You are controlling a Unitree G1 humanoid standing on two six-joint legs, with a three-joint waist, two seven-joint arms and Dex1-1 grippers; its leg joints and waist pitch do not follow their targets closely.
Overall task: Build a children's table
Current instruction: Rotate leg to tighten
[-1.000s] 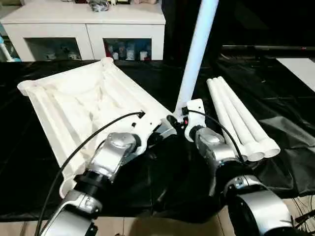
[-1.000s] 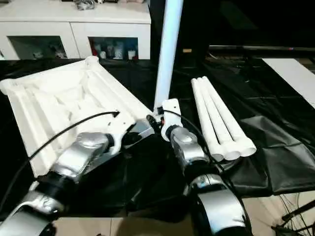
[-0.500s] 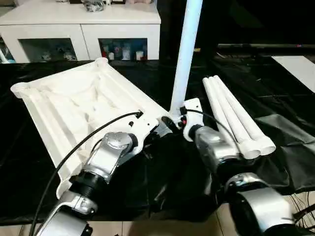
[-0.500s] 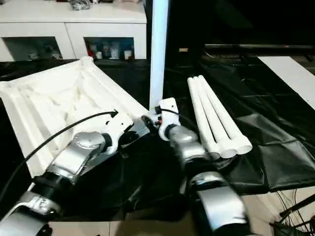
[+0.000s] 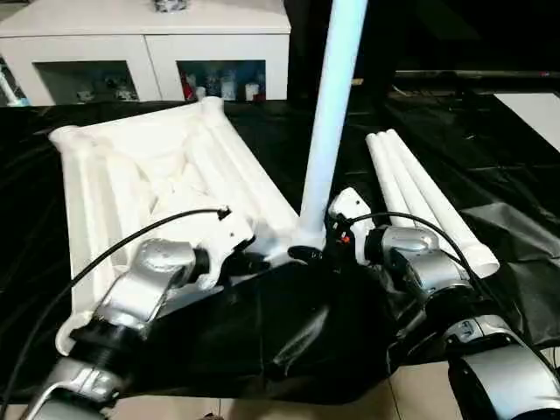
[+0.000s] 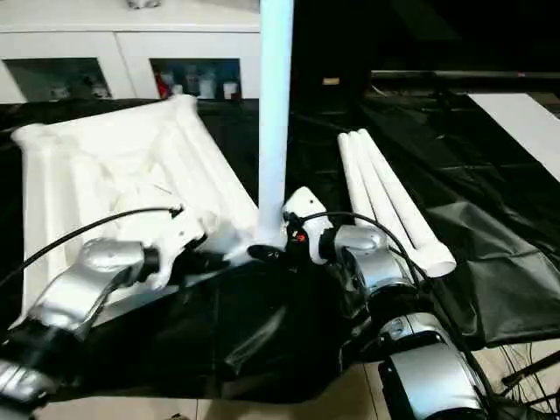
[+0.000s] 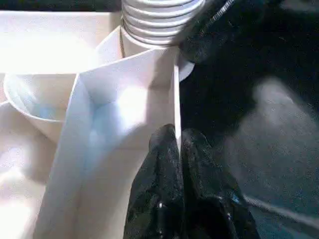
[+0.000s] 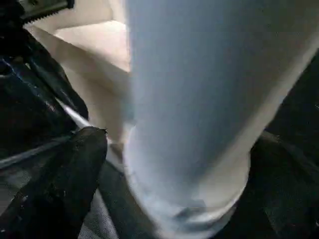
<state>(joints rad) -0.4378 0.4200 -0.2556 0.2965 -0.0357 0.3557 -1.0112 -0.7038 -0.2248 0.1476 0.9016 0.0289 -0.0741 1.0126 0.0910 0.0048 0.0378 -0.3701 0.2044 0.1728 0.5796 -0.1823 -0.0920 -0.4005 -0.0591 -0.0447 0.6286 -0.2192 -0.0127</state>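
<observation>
The children's table top (image 5: 149, 175) lies upside down on the black sheet, ribbed underside up. One white tube leg (image 5: 331, 114) stands nearly upright in the near right corner socket (image 5: 302, 238). Three more legs (image 5: 424, 197) lie side by side to the right. My left gripper (image 5: 252, 260) is at the top's near edge; in the left wrist view its fingers (image 7: 164, 149) are shut on the thin rim (image 7: 175, 99) beside the socket. My right gripper (image 5: 313, 252) is at the standing leg's base, open. One finger (image 8: 75, 184) stands off the tube (image 8: 199, 99).
A white cabinet with glass doors (image 5: 149, 44) stands behind the work. The black sheet (image 5: 289, 332) bunches in folds in front of the grippers and under the lying legs. A white surface (image 5: 535, 109) shows at far right.
My right gripper has opened and let go of the leg's base. The leg stays in the socket and stands a little straighter. The left gripper has kept its hold, and the table top has shifted and turned.
</observation>
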